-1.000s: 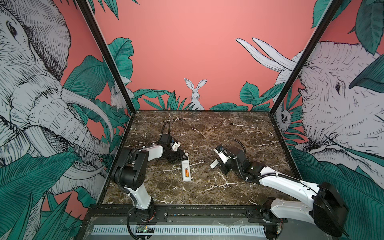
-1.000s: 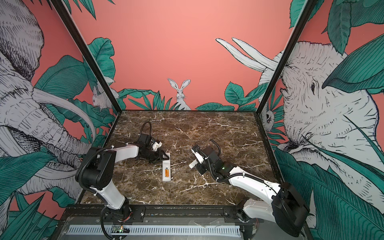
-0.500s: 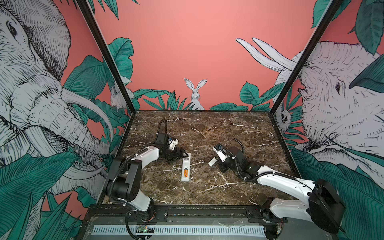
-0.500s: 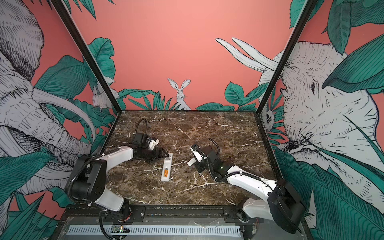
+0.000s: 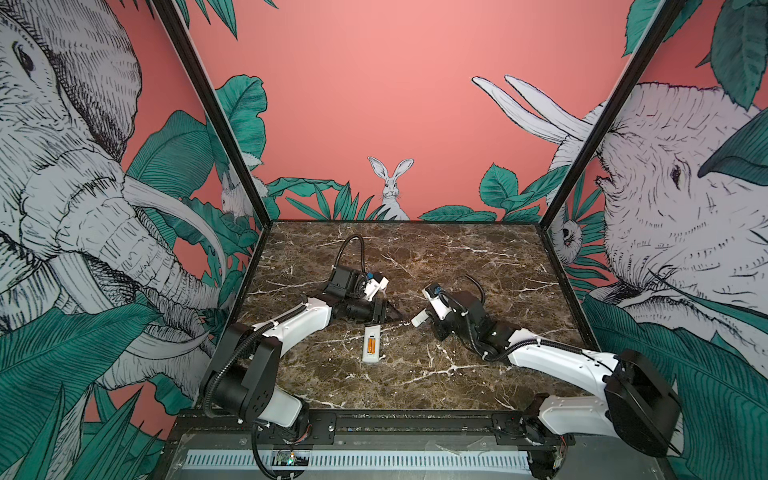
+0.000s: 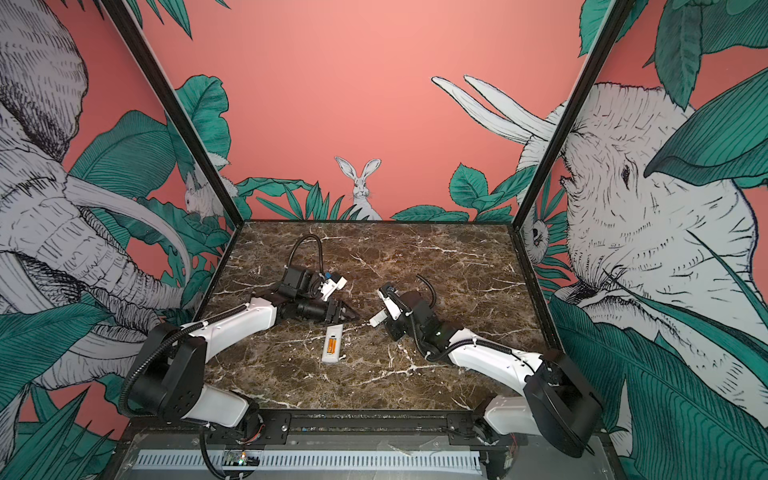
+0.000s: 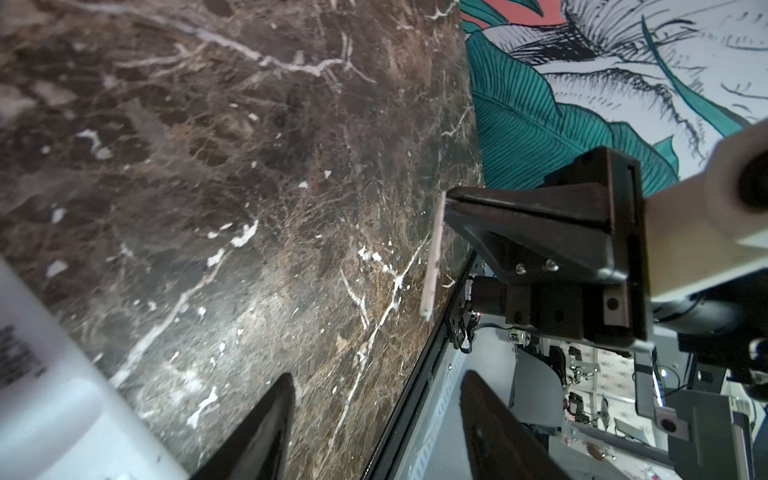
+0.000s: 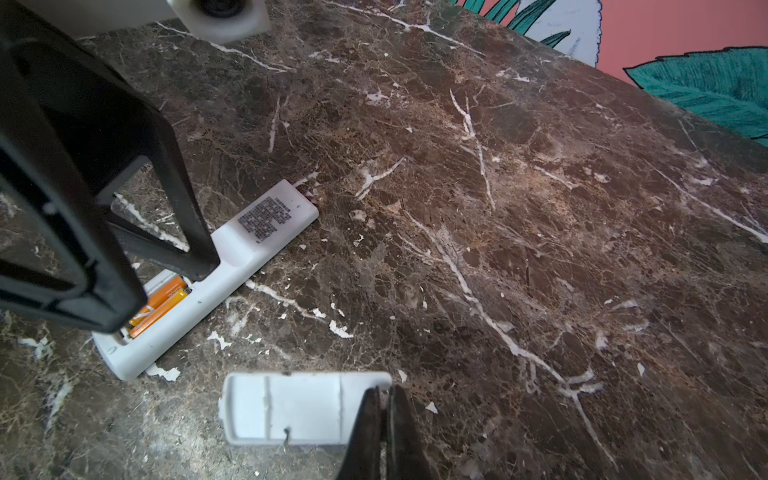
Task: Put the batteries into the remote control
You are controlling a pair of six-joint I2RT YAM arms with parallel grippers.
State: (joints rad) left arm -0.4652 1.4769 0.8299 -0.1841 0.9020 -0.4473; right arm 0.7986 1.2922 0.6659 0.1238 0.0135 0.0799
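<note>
The white remote control (image 5: 372,331) (image 6: 335,331) lies back up in the middle of the marble table. Its compartment is uncovered, with two orange batteries (image 5: 371,345) (image 6: 331,345) (image 8: 160,303) side by side in it. My left gripper (image 5: 395,316) (image 6: 351,314) (image 7: 376,386) stands open and empty just past the remote's far end. The remote (image 7: 41,374) is beside its fingers, not between them. My right gripper (image 5: 428,320) (image 6: 384,320) (image 8: 384,390) is shut on one end of the small white cover piece (image 5: 419,319) (image 8: 291,407), held low over the table right of the remote (image 8: 257,237).
Dark marble table (image 5: 478,257) with a black frame rail (image 5: 395,417) along the front. Printed walls close it in at the left, back and right. Both arms reach in from the front corners, and their grippers almost meet at the centre.
The left gripper has shifted a little to the right past the remote's far end, and its jaws widened then narrowed somewhat. The right gripper with the cover has edged slightly left.
</note>
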